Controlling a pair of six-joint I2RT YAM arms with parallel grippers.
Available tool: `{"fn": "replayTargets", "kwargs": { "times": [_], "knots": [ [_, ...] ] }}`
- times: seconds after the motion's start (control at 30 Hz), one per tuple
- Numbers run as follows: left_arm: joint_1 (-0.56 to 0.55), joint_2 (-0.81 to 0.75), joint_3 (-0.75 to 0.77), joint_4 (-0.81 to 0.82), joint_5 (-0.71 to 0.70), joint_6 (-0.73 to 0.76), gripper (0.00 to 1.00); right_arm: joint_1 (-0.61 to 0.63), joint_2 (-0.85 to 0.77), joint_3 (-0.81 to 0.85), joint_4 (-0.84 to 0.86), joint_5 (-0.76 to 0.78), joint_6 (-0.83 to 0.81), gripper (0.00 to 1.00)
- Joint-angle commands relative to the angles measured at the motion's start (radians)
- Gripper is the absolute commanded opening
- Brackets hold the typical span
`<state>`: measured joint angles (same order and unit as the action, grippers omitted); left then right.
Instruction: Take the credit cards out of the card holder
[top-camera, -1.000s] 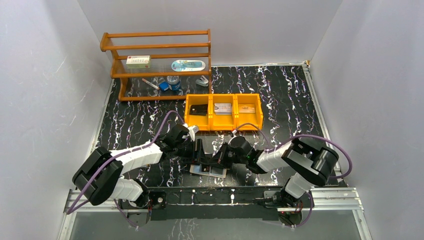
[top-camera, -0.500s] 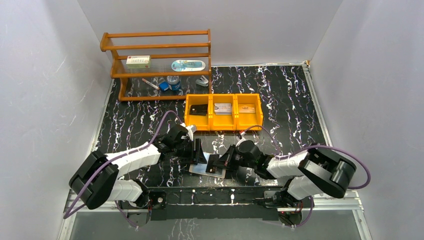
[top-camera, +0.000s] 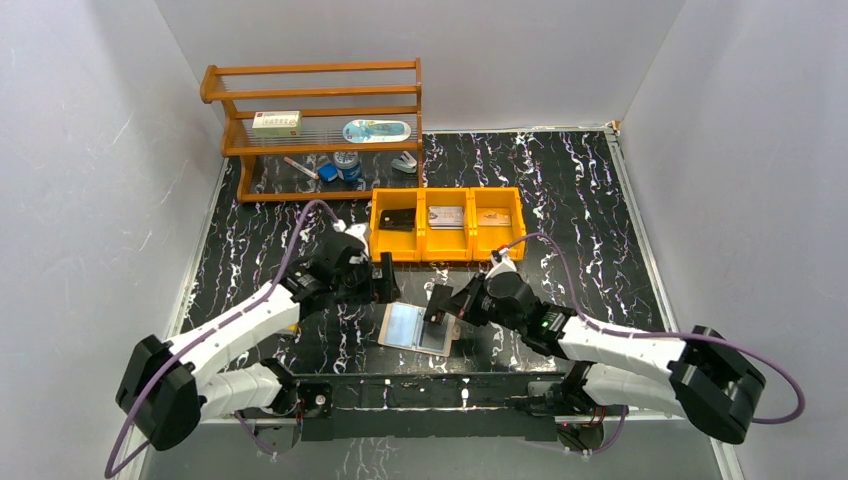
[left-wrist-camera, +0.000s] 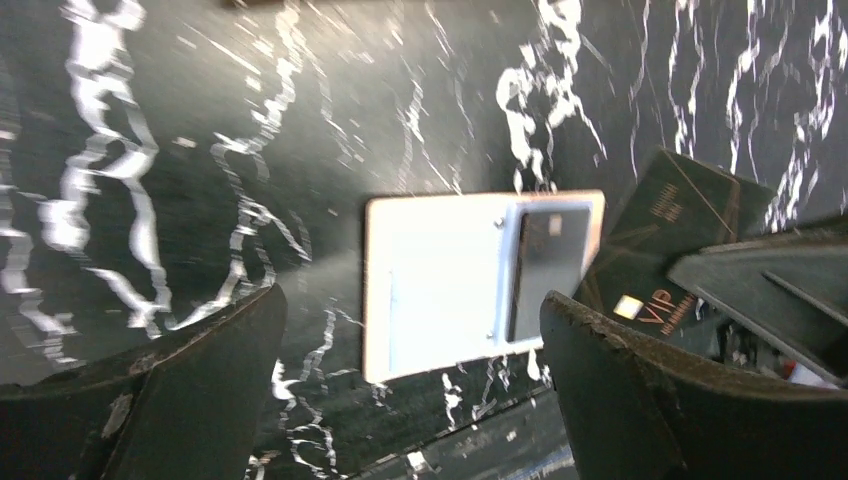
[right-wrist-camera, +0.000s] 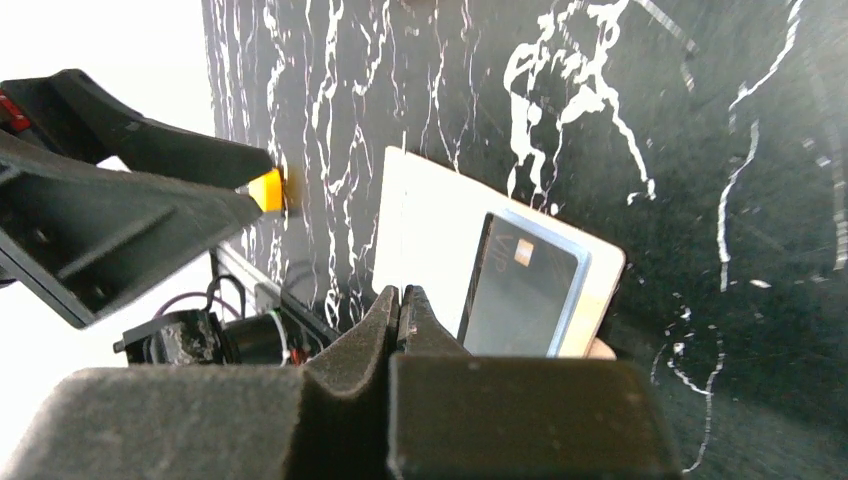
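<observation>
The tan card holder (top-camera: 412, 326) lies open on the table near the front edge. It shows in the left wrist view (left-wrist-camera: 440, 285) with a black card (left-wrist-camera: 550, 262) still in its right clear sleeve. My right gripper (top-camera: 438, 301) is shut on a black "VIP" credit card (left-wrist-camera: 665, 245) and holds it just right of and above the holder. In the right wrist view the jaws (right-wrist-camera: 402, 296) pinch the card edge-on over the holder (right-wrist-camera: 430, 225). My left gripper (top-camera: 386, 280) is open and empty, above the holder's far left; its point in its own view is (left-wrist-camera: 410, 305).
An orange three-compartment tray (top-camera: 447, 253) stands behind the holder with a black card (top-camera: 397, 218), a grey card (top-camera: 446, 216) and a brownish card (top-camera: 494, 216) in it. A wooden rack (top-camera: 320, 95) with small items stands at the back left.
My right gripper has drawn the black card off the holder and lifted it to the right. My left gripper has let go of the holder and pulled back up and left.
</observation>
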<state>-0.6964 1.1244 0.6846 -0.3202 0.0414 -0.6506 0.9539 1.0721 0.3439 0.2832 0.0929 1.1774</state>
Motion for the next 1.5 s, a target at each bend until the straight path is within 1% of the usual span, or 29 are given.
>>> {"fn": "replayTargets", "kwargs": {
  "times": [0.0, 0.2, 0.27, 0.3, 0.4, 0.5, 0.57, 0.63, 0.7, 0.83, 1.0, 1.07, 1.27, 1.47],
  "knots": [
    [0.095, -0.07, 0.087, -0.179, -0.176, 0.088, 0.98, -0.003, -0.088, 0.05, -0.105, 0.15, -0.102, 0.0],
    [0.315, -0.065, 0.17, -0.297, -0.211, 0.156, 0.98, -0.003, -0.12, 0.08, -0.087, 0.175, -0.223, 0.0],
    [0.364, -0.078, 0.182, -0.309, -0.237, 0.179, 0.98, -0.003, -0.113, 0.098, -0.07, 0.175, -0.279, 0.0],
    [0.37, -0.088, 0.179, -0.309, -0.267, 0.187, 0.98, -0.003, -0.107, 0.117, -0.06, 0.175, -0.312, 0.0],
    [0.371, -0.14, 0.134, -0.279, -0.342, 0.211, 0.98, -0.003, -0.069, 0.185, -0.043, 0.169, -0.454, 0.0],
    [0.371, -0.206, 0.053, -0.23, -0.356, 0.194, 0.98, -0.003, 0.0, 0.276, -0.036, 0.157, -0.634, 0.0],
    [0.371, -0.231, 0.052, -0.213, -0.319, 0.201, 0.98, -0.003, 0.069, 0.341, -0.038, 0.144, -0.748, 0.0],
    [0.371, -0.246, 0.049, -0.203, -0.339, 0.205, 0.98, -0.004, 0.143, 0.415, -0.051, 0.134, -0.856, 0.0],
    [0.371, -0.249, 0.048, -0.197, -0.364, 0.21, 0.98, -0.003, 0.228, 0.509, -0.105, 0.114, -0.98, 0.0],
    [0.37, -0.232, 0.056, -0.2, -0.361, 0.219, 0.98, -0.003, 0.395, 0.707, -0.211, 0.116, -1.143, 0.0],
    [0.371, -0.215, 0.066, -0.203, -0.352, 0.229, 0.98, -0.003, 0.569, 0.897, -0.265, 0.21, -1.317, 0.0],
    [0.371, -0.221, 0.066, -0.203, -0.357, 0.23, 0.98, -0.003, 0.624, 0.939, -0.259, 0.234, -1.396, 0.0],
    [0.371, -0.238, 0.065, -0.206, -0.384, 0.231, 0.98, -0.004, 0.785, 1.067, -0.327, 0.288, -1.601, 0.0],
    [0.371, -0.239, 0.066, -0.209, -0.394, 0.233, 0.98, -0.008, 0.887, 1.147, -0.323, 0.341, -1.742, 0.0]
  ]
}}
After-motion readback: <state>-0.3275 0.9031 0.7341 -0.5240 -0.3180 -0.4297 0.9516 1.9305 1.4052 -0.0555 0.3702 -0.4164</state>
